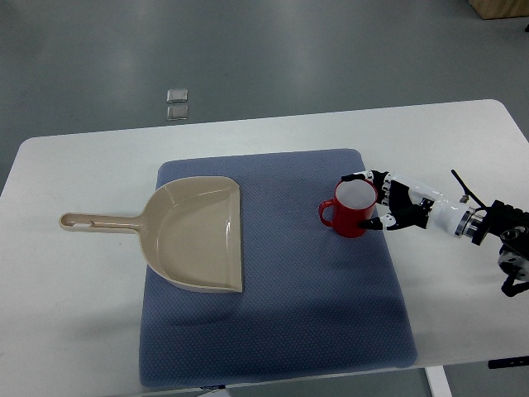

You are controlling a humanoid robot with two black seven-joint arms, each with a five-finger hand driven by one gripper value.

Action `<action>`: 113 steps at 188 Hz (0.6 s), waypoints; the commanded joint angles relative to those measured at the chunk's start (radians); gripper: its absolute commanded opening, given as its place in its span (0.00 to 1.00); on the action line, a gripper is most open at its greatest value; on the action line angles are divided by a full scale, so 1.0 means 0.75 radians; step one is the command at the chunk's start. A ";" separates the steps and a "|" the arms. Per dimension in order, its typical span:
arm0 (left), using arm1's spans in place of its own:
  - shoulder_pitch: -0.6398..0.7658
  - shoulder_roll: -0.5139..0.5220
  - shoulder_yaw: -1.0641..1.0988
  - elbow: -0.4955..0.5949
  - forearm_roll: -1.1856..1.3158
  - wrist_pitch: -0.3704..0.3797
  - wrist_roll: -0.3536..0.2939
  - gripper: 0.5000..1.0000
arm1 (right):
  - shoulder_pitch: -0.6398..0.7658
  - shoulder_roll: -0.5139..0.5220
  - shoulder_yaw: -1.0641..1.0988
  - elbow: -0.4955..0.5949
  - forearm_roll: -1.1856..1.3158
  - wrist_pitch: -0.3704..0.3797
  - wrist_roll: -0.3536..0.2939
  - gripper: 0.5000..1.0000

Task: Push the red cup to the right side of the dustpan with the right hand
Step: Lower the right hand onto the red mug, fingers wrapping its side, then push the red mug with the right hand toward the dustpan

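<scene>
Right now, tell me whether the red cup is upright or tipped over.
Upright. The red cup stands on the blue mat, its round rim facing up, handle pointing left toward the dustpan.

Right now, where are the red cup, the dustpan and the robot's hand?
red cup [354, 217], top view, outer wall.
dustpan [198, 244], top view, pan floor.
right hand [395, 203], top view, palm beside cup.

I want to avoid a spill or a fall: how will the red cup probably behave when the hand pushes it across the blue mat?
The red cup looks rigid and stands upright, so it should slide whole. The textured blue mat may grip its base; a high push from the right hand could tip it. It appears empty, probably light.
</scene>
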 commanded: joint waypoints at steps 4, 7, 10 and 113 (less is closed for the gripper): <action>0.000 0.000 0.000 0.000 -0.002 0.000 0.000 1.00 | -0.001 0.028 0.000 -0.010 0.000 -0.017 0.000 0.87; 0.000 0.000 0.000 0.000 -0.002 0.000 0.000 1.00 | -0.001 0.037 0.000 -0.012 0.002 -0.021 0.000 0.87; 0.000 0.000 0.000 0.000 -0.002 0.000 0.000 1.00 | -0.001 0.039 0.000 -0.014 0.000 -0.023 0.000 0.87; 0.000 0.000 -0.002 0.000 -0.002 0.000 0.000 1.00 | 0.003 0.114 0.019 -0.042 0.023 -0.041 0.000 0.87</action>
